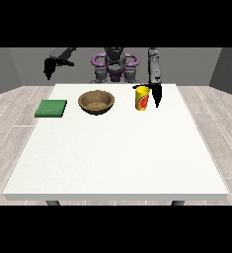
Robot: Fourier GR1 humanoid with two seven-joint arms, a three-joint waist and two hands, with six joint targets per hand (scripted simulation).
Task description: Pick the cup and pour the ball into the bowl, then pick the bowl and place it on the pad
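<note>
The cup (142, 98) is yellow with a red mark on its side and stands upright on the table, just beside the hand at the view's right (155, 94), on that hand's side toward the view's left; whether they touch cannot be told. No ball can be made out in it from here. The bowl (96, 102) is brown, round and shallow, upright with its mouth up, farther toward the view's left from that hand, beyond the cup. The pad (51, 108) is a flat green square lying on the table near its edge at the view's left, below and nearer the camera than the raised hand at the view's left (49, 67).
</note>
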